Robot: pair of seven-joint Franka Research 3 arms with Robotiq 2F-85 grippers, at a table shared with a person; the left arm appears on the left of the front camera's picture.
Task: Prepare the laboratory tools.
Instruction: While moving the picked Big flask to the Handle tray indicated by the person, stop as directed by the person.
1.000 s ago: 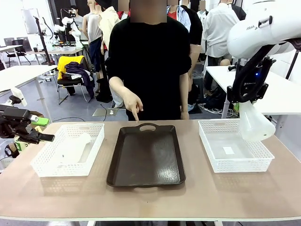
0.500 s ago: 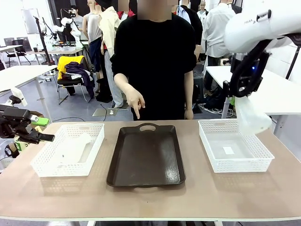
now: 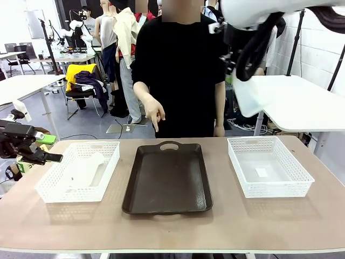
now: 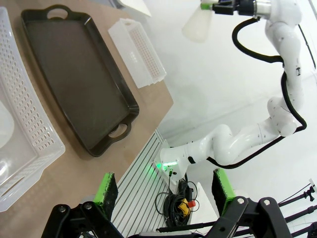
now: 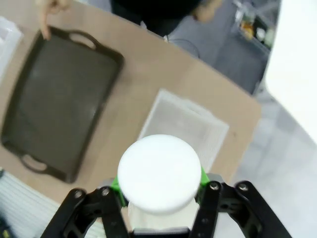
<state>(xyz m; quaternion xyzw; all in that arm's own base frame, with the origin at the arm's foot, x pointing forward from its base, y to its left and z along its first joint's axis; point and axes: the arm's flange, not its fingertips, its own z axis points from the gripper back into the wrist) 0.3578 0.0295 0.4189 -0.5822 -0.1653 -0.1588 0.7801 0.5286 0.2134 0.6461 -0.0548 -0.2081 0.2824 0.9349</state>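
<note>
Table (image 3: 269, 221): tan top, with a person (image 3: 178, 70) in black standing at the far side.

Tray (image 3: 168, 181): dark brown, in the middle of the table, one handle toward the person.

Baskets: two white mesh ones, the left basket (image 3: 70, 195) and the right basket (image 3: 275, 189), on either side of the tray and apart from it.

Flasks: first flask (image 3: 86, 170), frosted white, lies on its side in the left basket. Second flask (image 3: 250, 97) is high in the air, well above the right basket, blurred in the front view. In the right wrist view its round base faces the camera, with the right basket below it.

Right claw (image 5: 159, 181): clamped on the second flask, a green pad on each side of it.

Left claw (image 4: 163, 191): spread wide and holding nothing, off the table's left edge beside the left basket.

Person's hand (image 3: 153, 114): forefinger pointing down above the tray's far end.
</note>
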